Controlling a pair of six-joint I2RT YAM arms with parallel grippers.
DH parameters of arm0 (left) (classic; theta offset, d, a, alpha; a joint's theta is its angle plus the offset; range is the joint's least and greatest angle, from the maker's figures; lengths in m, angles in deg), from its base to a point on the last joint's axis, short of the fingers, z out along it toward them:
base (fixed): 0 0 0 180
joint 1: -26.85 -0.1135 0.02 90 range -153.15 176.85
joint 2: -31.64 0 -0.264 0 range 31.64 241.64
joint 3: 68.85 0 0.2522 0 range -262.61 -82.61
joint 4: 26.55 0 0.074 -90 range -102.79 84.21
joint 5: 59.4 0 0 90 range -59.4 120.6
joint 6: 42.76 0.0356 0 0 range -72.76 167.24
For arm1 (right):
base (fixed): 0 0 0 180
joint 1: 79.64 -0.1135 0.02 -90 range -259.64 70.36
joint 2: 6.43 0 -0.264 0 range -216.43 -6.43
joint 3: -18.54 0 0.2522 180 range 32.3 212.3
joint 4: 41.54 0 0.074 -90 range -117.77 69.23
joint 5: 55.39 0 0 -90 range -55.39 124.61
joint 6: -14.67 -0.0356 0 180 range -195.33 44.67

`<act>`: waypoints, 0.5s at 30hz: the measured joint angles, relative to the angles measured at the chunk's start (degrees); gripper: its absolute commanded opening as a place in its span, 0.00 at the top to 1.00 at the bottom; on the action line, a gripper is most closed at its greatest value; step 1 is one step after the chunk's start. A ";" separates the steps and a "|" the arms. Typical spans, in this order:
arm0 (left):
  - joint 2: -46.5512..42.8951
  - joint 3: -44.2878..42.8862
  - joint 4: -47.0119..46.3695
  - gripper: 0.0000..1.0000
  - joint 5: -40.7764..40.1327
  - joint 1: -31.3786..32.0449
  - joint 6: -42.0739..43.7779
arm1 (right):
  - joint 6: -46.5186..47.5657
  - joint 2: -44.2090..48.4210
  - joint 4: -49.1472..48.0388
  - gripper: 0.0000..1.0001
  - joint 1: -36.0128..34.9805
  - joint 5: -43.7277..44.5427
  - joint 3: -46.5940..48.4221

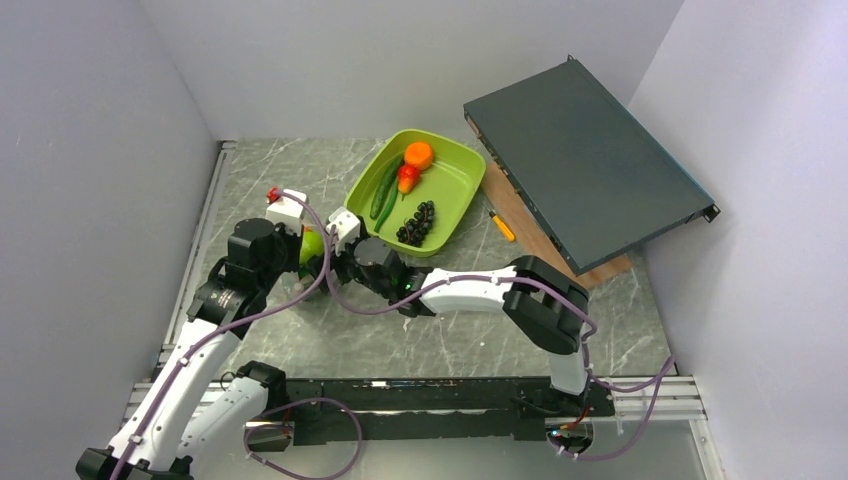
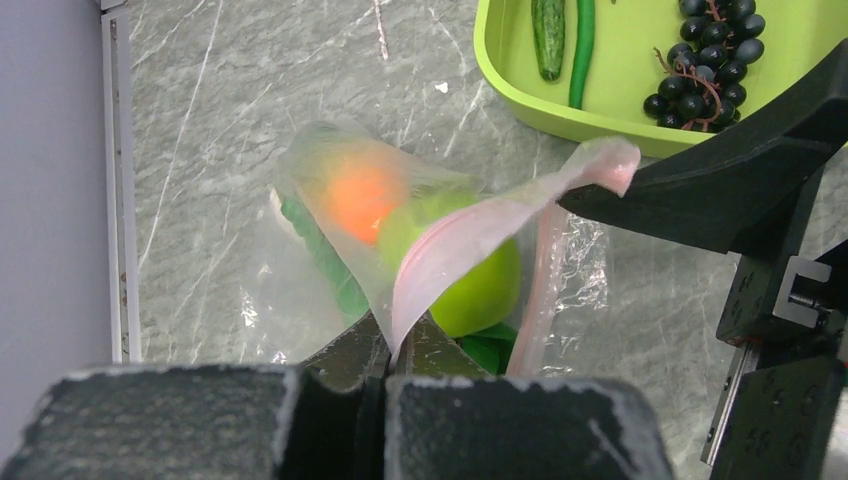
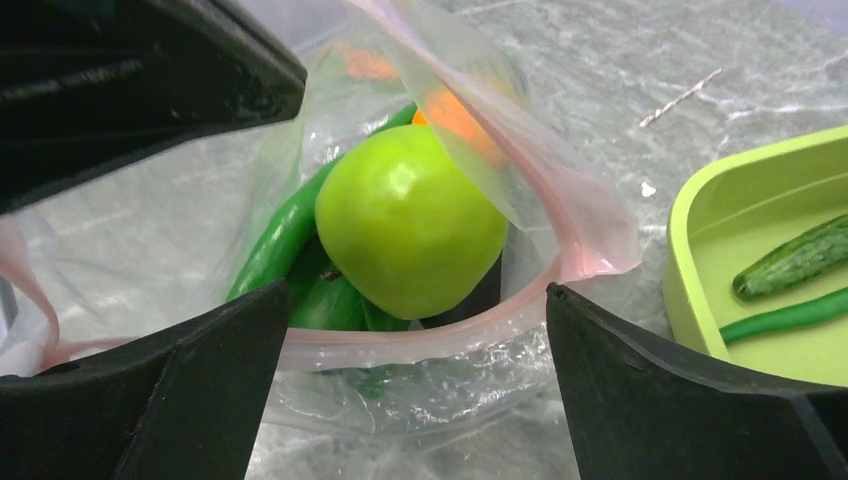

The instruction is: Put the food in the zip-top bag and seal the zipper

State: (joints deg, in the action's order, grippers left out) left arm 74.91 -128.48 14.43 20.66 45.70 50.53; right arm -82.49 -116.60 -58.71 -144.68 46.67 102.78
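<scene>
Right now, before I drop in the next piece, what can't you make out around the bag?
Top external: the zip-top bag is almost wholly hidden under both wrists; only a sliver of green apple shows.
Right wrist: the apple covers the bag's bottom; the orange piece is blurred behind film.
Left wrist: the left tool pinching the zipper is out of focus.
Both wrist views: the frame edge cuts off the lime-green tray.

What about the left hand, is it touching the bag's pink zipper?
Touching. Left wrist view: the shut left hand pinches the pink zipper between its fingertips.
</scene>
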 measured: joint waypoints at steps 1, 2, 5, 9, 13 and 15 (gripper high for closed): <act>0.02 0.00 0.02 1.00 0.00 0.00 0.00 | 0.02 -0.02 0.74 0.02 0.00 -0.15 0.00; 0.07 0.00 0.02 1.00 0.02 0.00 0.00 | 0.00 0.00 1.27 0.04 0.00 -0.20 0.00; 0.07 0.00 0.02 1.00 0.02 0.00 0.00 | -0.20 0.09 1.84 0.24 0.00 -0.50 -0.11; 0.07 0.00 0.02 1.00 0.00 0.00 0.00 | -0.68 0.24 3.30 0.64 0.00 -1.84 0.02; 0.07 0.00 0.02 1.00 0.02 0.00 0.00 | -1.64 -0.37 5.22 0.71 0.07 -3.08 1.38; 0.04 0.00 0.02 1.00 0.02 0.00 0.00 | -2.23 -1.01 5.18 0.71 0.07 -3.23 2.10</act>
State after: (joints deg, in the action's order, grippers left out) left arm 74.95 -128.48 14.46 20.69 45.70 50.53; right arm -84.72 -117.60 -53.53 -144.61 43.43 104.88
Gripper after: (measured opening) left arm 0.012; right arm 0.298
